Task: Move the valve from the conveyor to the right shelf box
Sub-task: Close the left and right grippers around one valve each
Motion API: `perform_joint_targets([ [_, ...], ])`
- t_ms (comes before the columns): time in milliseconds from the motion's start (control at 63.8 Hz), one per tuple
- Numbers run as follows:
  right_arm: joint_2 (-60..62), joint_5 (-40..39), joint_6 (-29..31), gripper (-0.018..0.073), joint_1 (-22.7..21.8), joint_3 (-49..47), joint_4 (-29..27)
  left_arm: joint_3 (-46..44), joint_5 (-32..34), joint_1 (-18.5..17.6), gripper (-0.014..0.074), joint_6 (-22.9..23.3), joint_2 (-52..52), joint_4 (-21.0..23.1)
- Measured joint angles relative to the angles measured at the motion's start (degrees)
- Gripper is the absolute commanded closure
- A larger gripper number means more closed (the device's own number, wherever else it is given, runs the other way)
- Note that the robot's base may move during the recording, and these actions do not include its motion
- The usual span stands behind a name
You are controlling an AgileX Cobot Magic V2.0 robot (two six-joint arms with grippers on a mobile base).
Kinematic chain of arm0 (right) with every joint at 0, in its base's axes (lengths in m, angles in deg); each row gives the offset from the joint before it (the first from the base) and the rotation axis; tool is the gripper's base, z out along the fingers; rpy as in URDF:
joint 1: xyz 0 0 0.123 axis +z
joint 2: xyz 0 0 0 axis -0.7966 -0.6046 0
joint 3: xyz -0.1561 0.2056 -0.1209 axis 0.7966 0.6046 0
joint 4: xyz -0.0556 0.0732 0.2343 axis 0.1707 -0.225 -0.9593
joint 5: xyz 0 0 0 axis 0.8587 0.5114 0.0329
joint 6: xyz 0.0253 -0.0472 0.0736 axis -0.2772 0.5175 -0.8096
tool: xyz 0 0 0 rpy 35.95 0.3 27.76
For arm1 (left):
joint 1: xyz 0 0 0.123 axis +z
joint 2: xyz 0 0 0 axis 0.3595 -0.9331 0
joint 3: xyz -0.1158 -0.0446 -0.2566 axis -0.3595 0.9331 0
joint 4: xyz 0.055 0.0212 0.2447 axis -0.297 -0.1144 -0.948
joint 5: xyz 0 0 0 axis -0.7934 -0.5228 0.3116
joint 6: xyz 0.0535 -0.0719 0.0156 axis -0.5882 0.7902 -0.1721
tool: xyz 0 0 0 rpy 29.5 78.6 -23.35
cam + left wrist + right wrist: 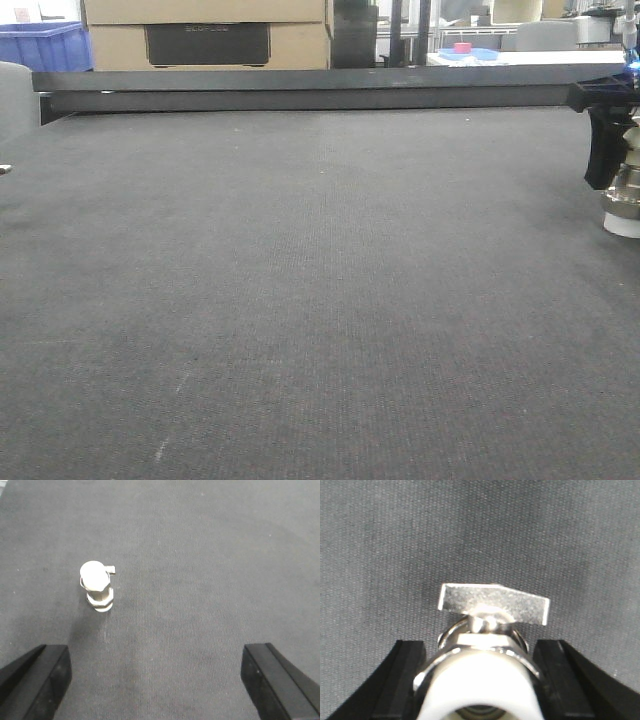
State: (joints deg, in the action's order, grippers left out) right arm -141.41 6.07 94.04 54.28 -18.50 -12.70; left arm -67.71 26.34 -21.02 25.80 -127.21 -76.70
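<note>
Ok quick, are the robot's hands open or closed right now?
Left gripper: open, holding nothing.
Right gripper: closed on the valve.

From the front, the right gripper [620,165] is being cropped by the picture's right edge, only one black finger [603,150] showing, and the valve [624,195] just beside it is being cut through too; whether it is touching the conveyor [300,300] I cannot tell. In the right wrist view its near white end is blurring and running off the bottom. The left gripper [157,680] is showing only two finger corners.
</note>
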Motion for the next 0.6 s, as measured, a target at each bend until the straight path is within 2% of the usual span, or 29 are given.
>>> perform_joint_targets([
  [204, 5.9, -0.6, 0.1, 0.0712, 0.0, 0.9, 0.1, -5.4, -5.6, 0.0, 0.0008, 0.0, -3.7, -2.2],
  [423, 16.5, -3.9, 0.1, 0.0712, 0.0, 7.9, -2.4, -16.2, -14.1, 0.1, 0.0008, -1.0, -15.7, -4.6],
  [596, 22.8, -5.3, 0.1, 0.0712, 0.0, 14.5, -3.0, -24.7, -19.7, 4.1, 0.0008, -5.2, -26.9, -2.6],
])
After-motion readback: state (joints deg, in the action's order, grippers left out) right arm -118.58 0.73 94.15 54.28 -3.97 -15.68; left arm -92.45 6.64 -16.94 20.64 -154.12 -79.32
